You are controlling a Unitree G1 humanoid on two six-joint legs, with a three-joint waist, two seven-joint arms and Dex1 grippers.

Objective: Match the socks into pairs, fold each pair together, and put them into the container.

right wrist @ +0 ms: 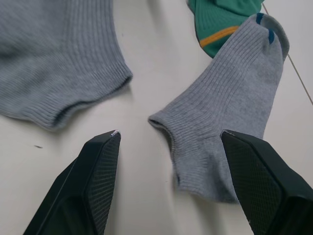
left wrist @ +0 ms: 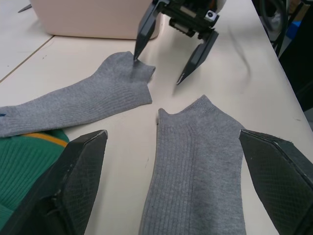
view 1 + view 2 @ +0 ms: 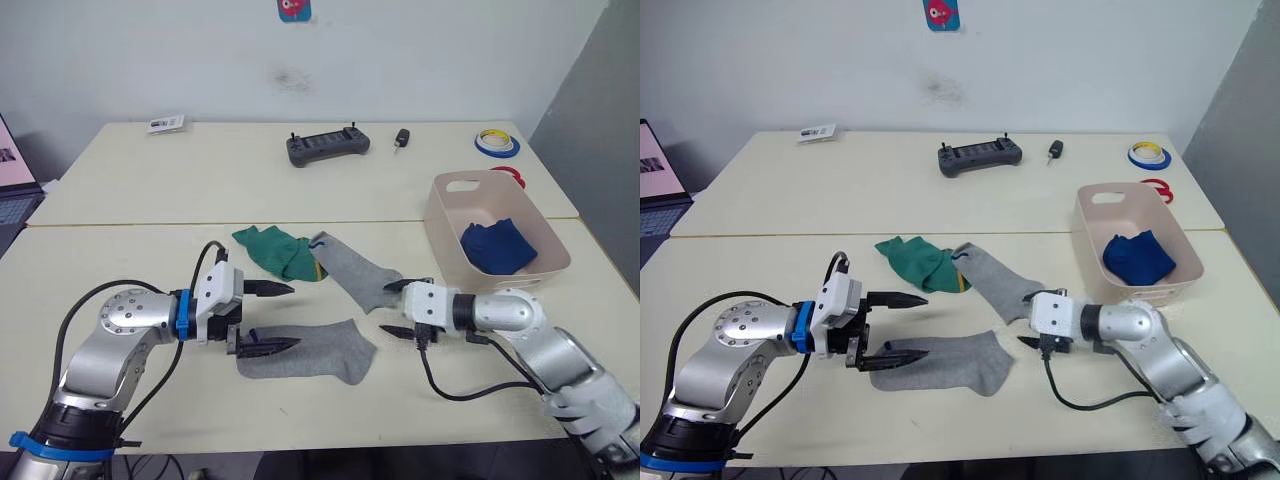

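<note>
Grey ribbed fabric makes two separate socks, one (image 3: pixel 310 352) under the spread fingers of the left gripper (image 3: pixel 272 317), one (image 3: pixel 355 270) with its cuff between the spread fingers of the right gripper (image 3: pixel 393 311), beside a green bundle (image 3: pixel 280 250); a controller and other small items beyond, and one blue bundle (image 3: pixel 497 245) sits in the container (image 3: pixel 440 215) near the table's right edge

Two pale cream tables (image 3: pixel 300 180) are being seen pushed together, the seam between them running across the middle. A white wall (image 3: pixel 200 60) is standing behind them, marked by a faint dark smudge (image 3: pixel 292 78) and a small blue and red sticker (image 3: pixel 294 9). A grey panel (image 3: pixel 600 130) is closing off the right side. A laptop screen (image 3: pixel 658 165) is showing at the left edge. The scene is being lit evenly.
</note>
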